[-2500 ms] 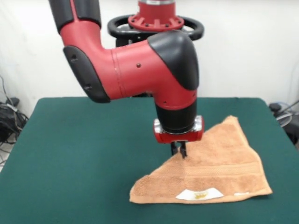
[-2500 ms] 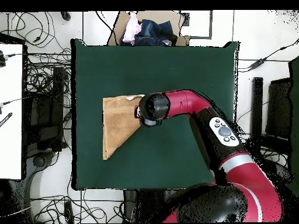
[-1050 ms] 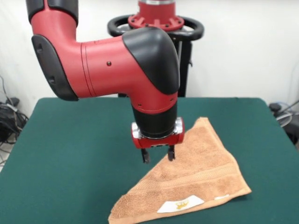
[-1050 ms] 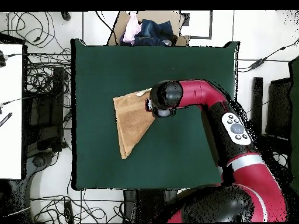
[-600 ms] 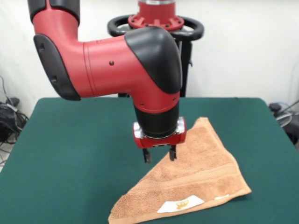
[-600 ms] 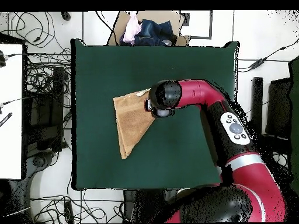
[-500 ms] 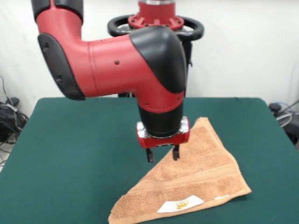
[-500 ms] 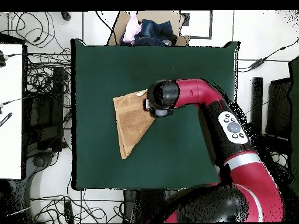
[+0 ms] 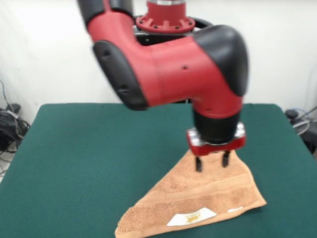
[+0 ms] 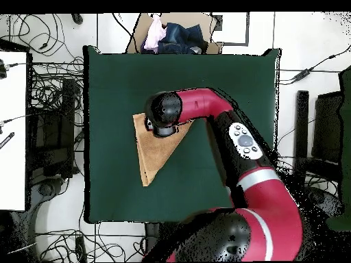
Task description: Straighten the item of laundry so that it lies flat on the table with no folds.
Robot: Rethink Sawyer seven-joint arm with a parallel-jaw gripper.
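From overhead, the arm's wrist covers the gripper (image 9: 212, 164) completely, plus one corner of the towel (image 10: 152, 152). In the front view the towel's near corner gets cut off by the bottom edge, and its label (image 9: 191, 216) print is too small to read.

Counter (image 9: 89, 148): rectangular, dark green felt-like top. On it, one item: towel (image 9: 208, 198), peach-orange terry, folded into a triangle, lying toward one side near the front edge; woven band stripe across it, white label (image 9: 190, 216) facing up beside its long edge.
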